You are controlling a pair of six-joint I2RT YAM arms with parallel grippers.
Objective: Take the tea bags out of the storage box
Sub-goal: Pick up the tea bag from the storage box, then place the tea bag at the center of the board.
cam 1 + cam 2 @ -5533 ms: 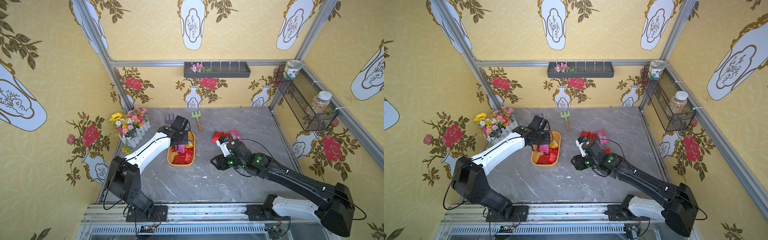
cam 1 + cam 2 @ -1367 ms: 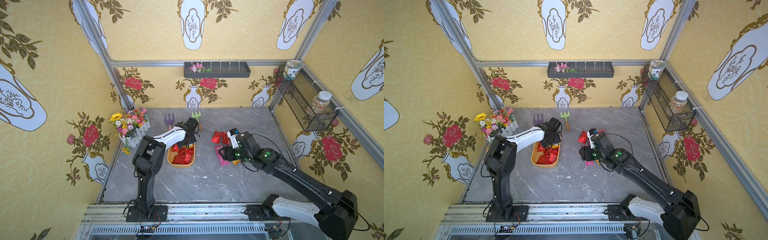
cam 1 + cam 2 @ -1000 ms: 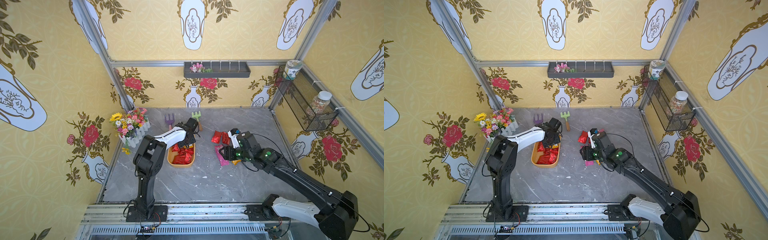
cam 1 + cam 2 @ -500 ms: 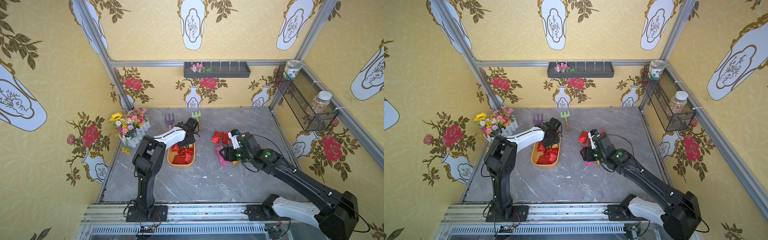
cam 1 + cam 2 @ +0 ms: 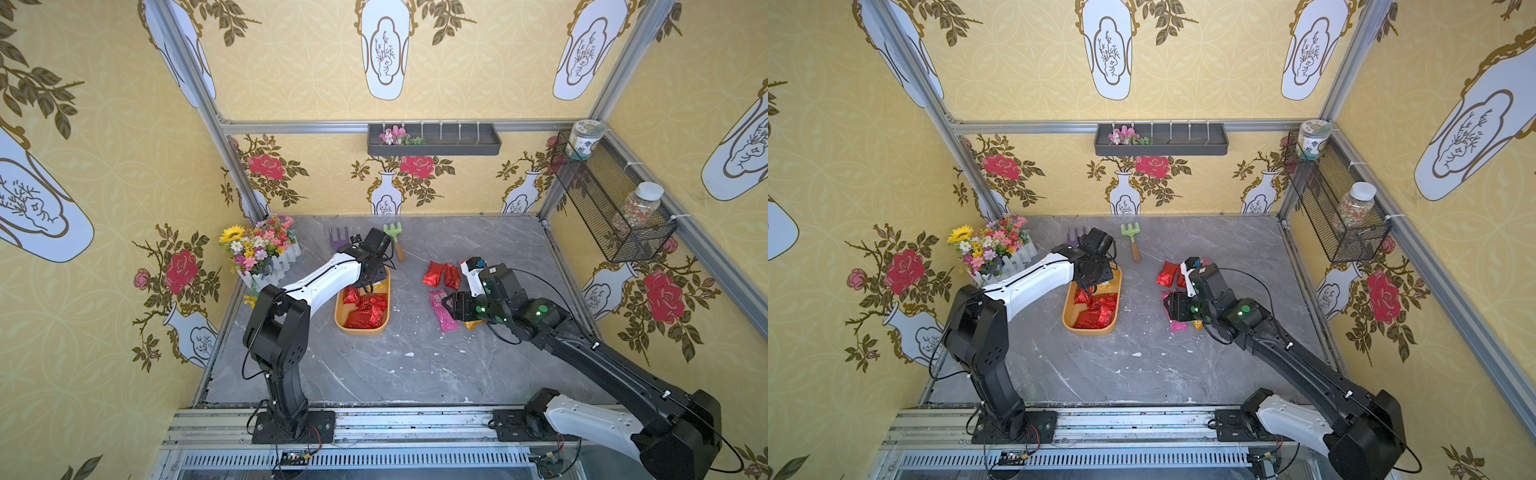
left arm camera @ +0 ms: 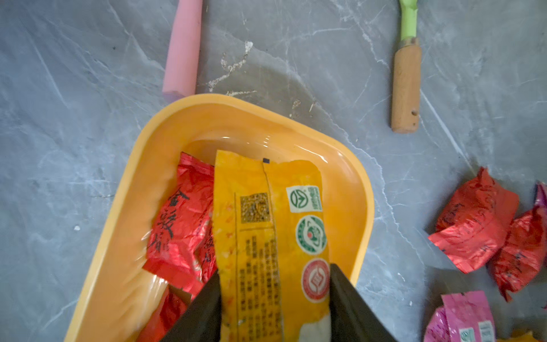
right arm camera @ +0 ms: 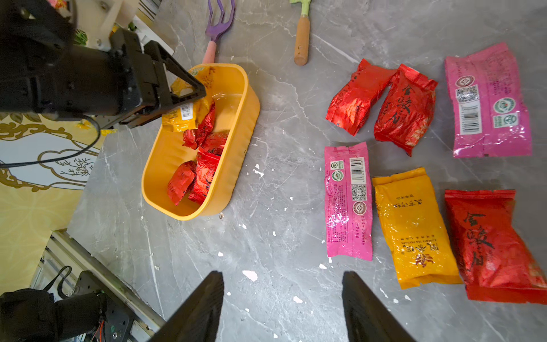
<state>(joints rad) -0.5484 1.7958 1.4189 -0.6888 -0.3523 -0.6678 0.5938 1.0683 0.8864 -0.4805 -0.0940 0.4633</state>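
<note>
Left end effector (image 6: 273, 275) clamps the yellow tea bag (image 6: 266, 225) by one end inside the storage box (image 6: 349, 177) — suited to lifting out; right end effector (image 7: 282, 275) stands apart, empty.

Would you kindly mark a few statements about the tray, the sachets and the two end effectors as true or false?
1. The left end effector grips a yellow-orange foil sachet. True.
2. The orange-yellow plastic tray is empty. False: crinkly red foil sachets lie in it.
3. The right end effector is gripping something. False: it is open and empty.
4. A green toy rake with a wooden handle lies on the grey marble-look table. True.
</note>
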